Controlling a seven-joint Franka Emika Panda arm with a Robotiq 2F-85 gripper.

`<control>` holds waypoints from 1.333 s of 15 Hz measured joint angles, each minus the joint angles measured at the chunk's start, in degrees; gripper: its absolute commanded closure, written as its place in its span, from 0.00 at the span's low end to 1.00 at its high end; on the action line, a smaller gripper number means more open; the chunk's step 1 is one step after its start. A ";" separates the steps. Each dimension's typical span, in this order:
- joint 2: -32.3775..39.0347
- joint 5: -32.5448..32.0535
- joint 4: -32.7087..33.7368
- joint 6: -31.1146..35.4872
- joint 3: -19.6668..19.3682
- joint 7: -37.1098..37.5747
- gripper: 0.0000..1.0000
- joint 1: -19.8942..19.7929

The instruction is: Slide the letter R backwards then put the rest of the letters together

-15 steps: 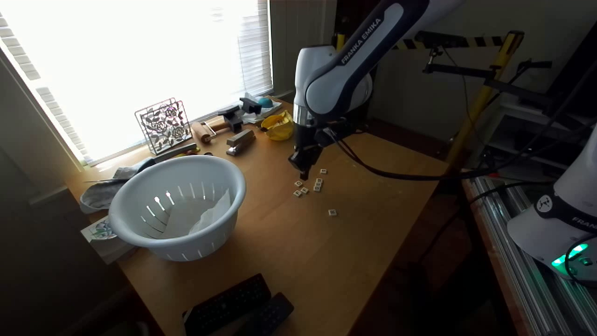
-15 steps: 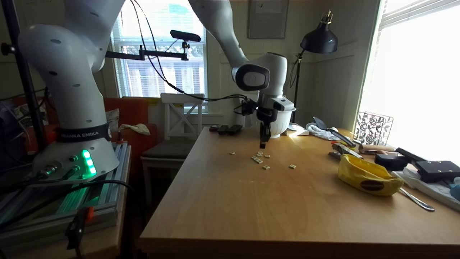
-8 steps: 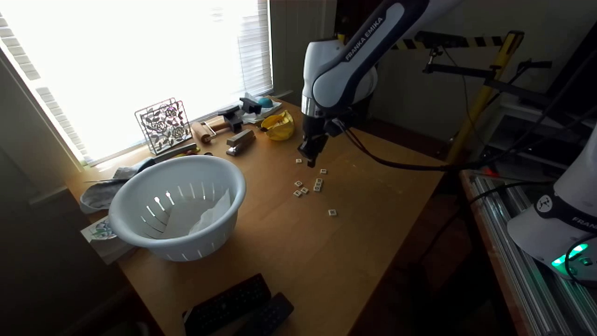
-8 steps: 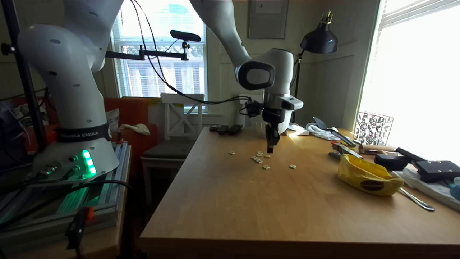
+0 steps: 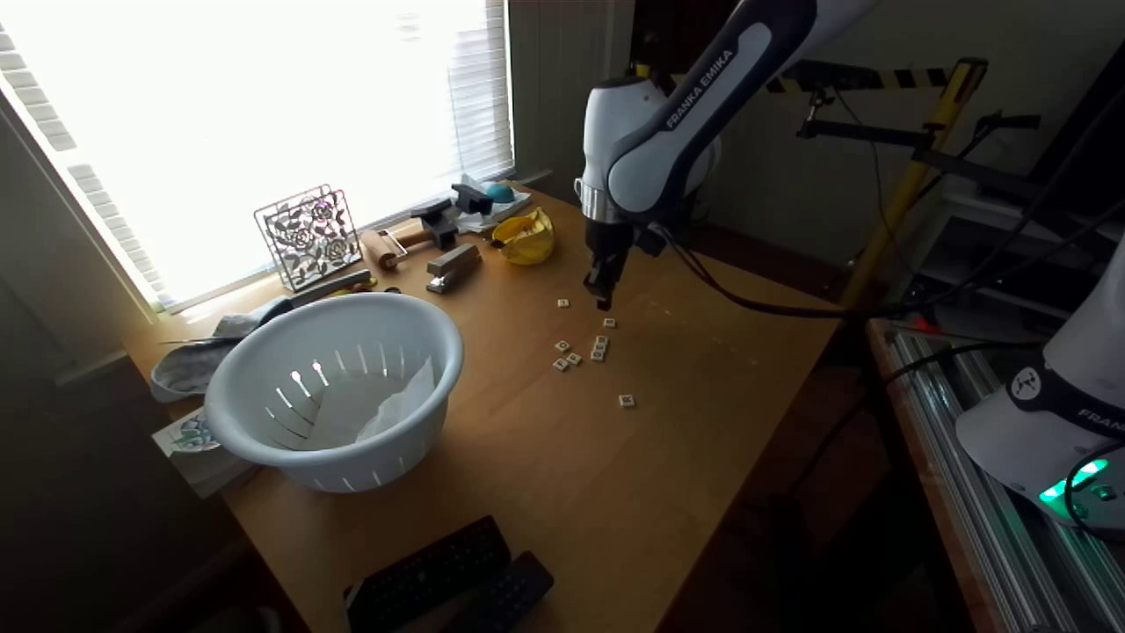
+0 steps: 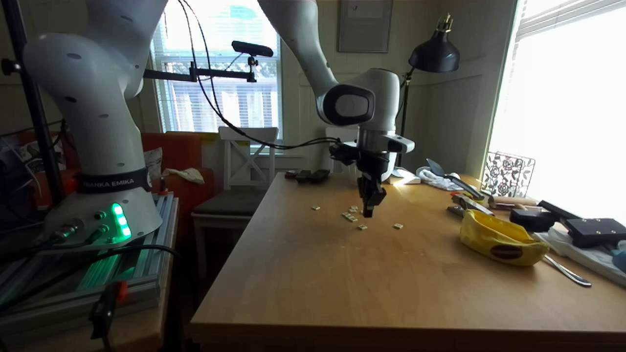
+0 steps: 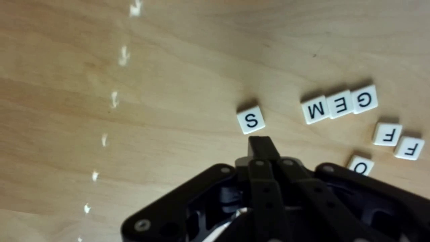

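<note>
The letter R (image 5: pixel 626 401) lies alone on the table in an exterior view; the wrist view does not show it. Of the rest of the letters, M (image 7: pixel 315 109), E (image 7: pixel 340 104) and G (image 7: pixel 364 99) touch in a row. Two F tiles (image 7: pixel 387 134) sit close together, with O (image 7: pixel 360 165) beside them, partly covered by the gripper. S (image 7: pixel 251 120) is by itself just ahead of the fingertips, and another single tile (image 5: pixel 563 303) lies farther off. My gripper (image 7: pixel 263 144) is shut with nothing in it, pointing down above the table near S, apart from it.
A white colander (image 5: pixel 334 457) and dark remotes (image 5: pixel 431 571) stand on the table. Along the window side are a stapler (image 5: pixel 453 266), a yellow pouch (image 6: pixel 499 239) and a metal rose holder (image 5: pixel 309 236). The arm's cable (image 5: pixel 756 308) hangs over the table.
My gripper has travelled away from the colander towards S, staying shut. The single tile it covered in an exterior view now shows. The tiles lie where they were.
</note>
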 measured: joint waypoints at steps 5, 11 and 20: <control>0.04 -2.86 -1.06 -0.30 0.00 -2.23 1.00 0.01; 0.92 -4.37 -1.13 -0.31 -0.01 -4.16 1.00 0.00; 1.88 -4.90 -1.07 -0.30 -0.02 -4.57 1.00 0.03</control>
